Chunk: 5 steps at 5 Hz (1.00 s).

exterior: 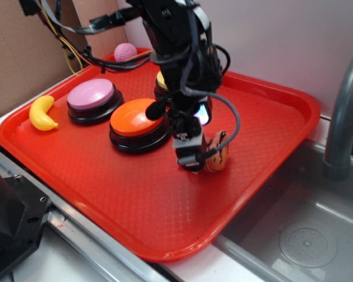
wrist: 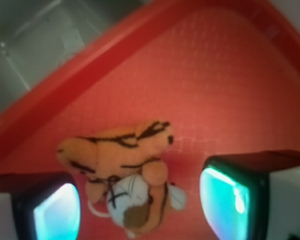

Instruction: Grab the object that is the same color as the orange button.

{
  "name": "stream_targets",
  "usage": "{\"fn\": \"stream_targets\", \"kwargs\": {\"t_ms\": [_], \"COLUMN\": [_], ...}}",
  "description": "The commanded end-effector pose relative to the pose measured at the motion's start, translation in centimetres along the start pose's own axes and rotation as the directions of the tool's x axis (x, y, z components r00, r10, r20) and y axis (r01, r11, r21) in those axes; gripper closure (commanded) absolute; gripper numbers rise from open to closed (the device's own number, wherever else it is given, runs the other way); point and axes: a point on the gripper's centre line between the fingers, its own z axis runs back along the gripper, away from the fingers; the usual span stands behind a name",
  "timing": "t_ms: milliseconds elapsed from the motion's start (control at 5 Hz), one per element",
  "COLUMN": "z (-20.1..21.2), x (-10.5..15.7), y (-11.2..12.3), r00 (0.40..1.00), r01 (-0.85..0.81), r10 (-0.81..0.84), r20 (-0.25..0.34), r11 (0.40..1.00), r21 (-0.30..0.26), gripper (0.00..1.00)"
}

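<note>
The object, a small orange plush tiger [exterior: 217,154] with black stripes and a white face, lies on the red tray [exterior: 135,200], right of the orange button [exterior: 137,117]. My gripper [exterior: 194,157] hangs just left of the tiger in the exterior view, low over the tray. In the wrist view the tiger [wrist: 127,177] lies between the two glowing pads [wrist: 57,215], with a gap on each side. The gripper [wrist: 140,210] is open and touches nothing.
A pink-topped button [exterior: 92,96] and a yellow-topped button [exterior: 162,80], partly behind the arm, stand on the tray. A yellow toy banana [exterior: 42,113] lies at the left, a pink ball [exterior: 125,52] at the back. A steel sink [exterior: 306,235] with a grey faucet [exterior: 344,111] lies right of the tray.
</note>
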Motion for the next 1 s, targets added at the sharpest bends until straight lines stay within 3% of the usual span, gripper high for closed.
{"fn": "stream_targets", "kwargs": {"t_ms": [0, 200, 400, 600, 800], "z": [-0.9, -1.6, -1.8, -1.5, -0.4], "x": [0.7, 0.8, 0.8, 0.7, 0.4], "y": [0.1, -0.2, -0.4, -0.4, -0.1], "r00": [0.999, 0.998, 0.998, 0.999, 1.000], "r01": [0.040, 0.065, 0.067, 0.053, 0.005], "r10": [-0.040, -0.064, -0.067, -0.053, -0.005], "r20": [0.017, -0.010, -0.022, -0.013, -0.010], "r11": [0.999, 0.998, 0.997, 0.998, 0.999], "r21": [0.008, 0.010, 0.022, 0.022, 0.036], "gripper": [0.00, 0.00, 0.87, 1.00, 1.00]}}
